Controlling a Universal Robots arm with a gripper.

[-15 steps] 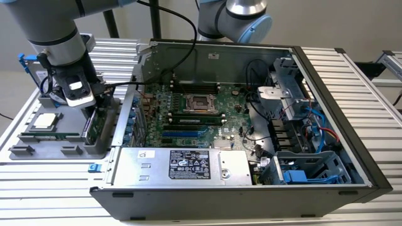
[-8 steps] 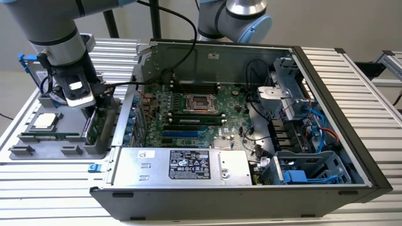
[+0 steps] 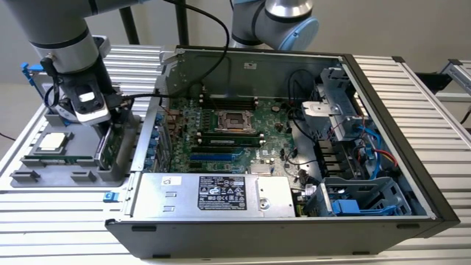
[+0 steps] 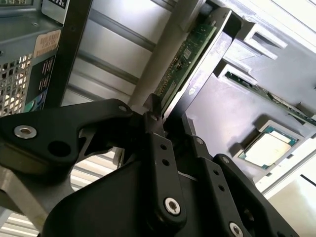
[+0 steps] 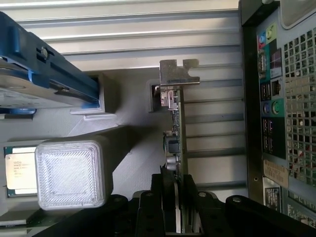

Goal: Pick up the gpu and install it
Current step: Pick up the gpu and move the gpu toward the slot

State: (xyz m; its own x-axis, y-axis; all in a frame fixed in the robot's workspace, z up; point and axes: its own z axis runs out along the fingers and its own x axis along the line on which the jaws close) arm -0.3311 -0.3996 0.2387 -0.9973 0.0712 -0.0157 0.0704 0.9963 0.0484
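The hand point(image 5: 177, 183) is closed on the gpu point(image 5: 176, 129). In both wrist views its black fingers point(image 4: 154, 129) press the two faces of the green card, which runs edge-on away from them to its silver end bracket point(image 5: 178, 73). The card stands upright in a slot of the grey holder point(image 3: 44, 167), so by my reading it is gripped but not yet lifted clear. Just beside it in the same holder lie a square processor point(image 3: 53, 142) and, further along, a hard drive in a blue frame point(image 5: 49, 81). In the exterior view the holder sits on the slatted bench point(image 3: 59, 218) toward the bench edge at that view's left. The hand point(image 3: 109, 128) hangs straight over the holder and the gpu point(image 3: 111, 148) shows as a green sliver below it. Beyond, across the middle of the bench, the open computer case point(image 3: 434, 204) lies on its side, close against the holder. Inside the case, the motherboard point(image 3: 243, 144) is exposed and its blue expansion slots point(image 3: 213, 157) carry no card. So the grasp looks made, while the lift, the carry across to the case and the seating of the card in a slot are all left to do.
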